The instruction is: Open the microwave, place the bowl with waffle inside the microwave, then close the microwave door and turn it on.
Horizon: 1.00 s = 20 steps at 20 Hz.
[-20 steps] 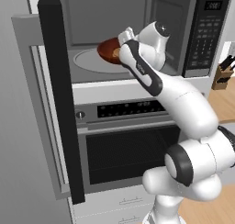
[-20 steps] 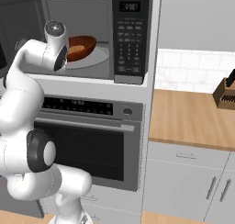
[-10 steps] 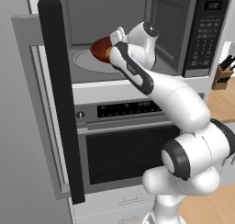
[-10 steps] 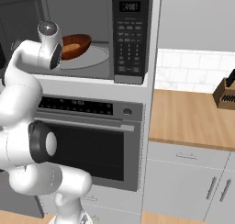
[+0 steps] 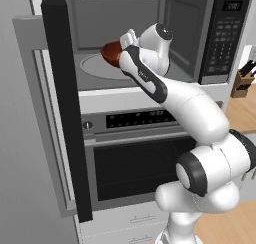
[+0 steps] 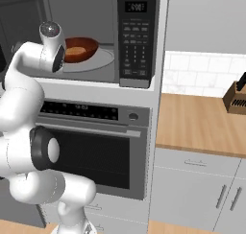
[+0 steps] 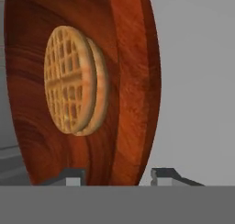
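Note:
The microwave [image 5: 225,38] [image 6: 137,36] stands with its cavity exposed, and the microwave door [image 5: 62,113] is swung wide out to the left. The reddish-brown bowl [image 5: 111,53] [image 6: 81,48] [image 7: 128,81] rests on the glass turntable [image 5: 95,68] [image 6: 96,63] inside, with the golden waffle [image 7: 69,81] [image 6: 77,51] lying in it. My gripper [image 5: 122,45] [image 7: 118,176] reaches into the cavity at the bowl's near rim. It is open: the fingertips [image 7: 71,176] straddle the rim, and a thin gap shows at the right one.
A steel-fronted oven [image 5: 135,158] [image 6: 91,151] sits directly under the microwave. To the right runs a wooden counter [image 6: 202,122] with a knife block [image 5: 242,80] [image 6: 238,99] at its back. The open door edge juts out on the arm's left.
The hand carried the bowl further left and deeper into the cavity and set it on the turntable. The jaws have spread off the rim.

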Tool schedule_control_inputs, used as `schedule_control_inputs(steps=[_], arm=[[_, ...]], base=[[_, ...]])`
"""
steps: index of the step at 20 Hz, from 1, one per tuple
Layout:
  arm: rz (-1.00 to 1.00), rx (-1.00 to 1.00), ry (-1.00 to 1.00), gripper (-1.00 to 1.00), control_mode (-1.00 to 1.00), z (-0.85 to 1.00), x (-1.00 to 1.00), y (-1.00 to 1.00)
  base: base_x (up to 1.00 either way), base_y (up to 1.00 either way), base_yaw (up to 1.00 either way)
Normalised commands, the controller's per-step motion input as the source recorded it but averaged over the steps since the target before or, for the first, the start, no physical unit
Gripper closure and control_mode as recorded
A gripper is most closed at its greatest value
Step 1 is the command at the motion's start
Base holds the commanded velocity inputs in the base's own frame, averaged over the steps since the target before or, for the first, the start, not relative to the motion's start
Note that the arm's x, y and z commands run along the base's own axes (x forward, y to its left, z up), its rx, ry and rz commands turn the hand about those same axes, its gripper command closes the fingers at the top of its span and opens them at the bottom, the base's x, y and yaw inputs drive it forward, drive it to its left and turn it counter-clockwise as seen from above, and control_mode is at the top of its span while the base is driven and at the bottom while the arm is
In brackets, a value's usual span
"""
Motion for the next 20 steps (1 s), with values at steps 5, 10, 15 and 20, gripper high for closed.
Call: schedule_control_inputs(steps=[5, 10, 15, 20], arm=[[0.0, 0.0, 0.0, -1.0, -1.0, 0.0, 0.0, 0.0], [0.0, 0.0, -0.1, -1.0, -1.0, 0.0, -0.76, -0.29], [0.0, -0.02, -0.04, -1.0, -1.0, 0.06, -1.0, -0.27], [0.01, -0.17, 0.0, -1.0, -1.0, 0.0, -0.88, 0.0]], base=[[0.0, 0.0, 0.0], [0.0, 0.0, 0.0], [0.0, 0.0, 0.0], [0.0, 0.0, 0.0]])
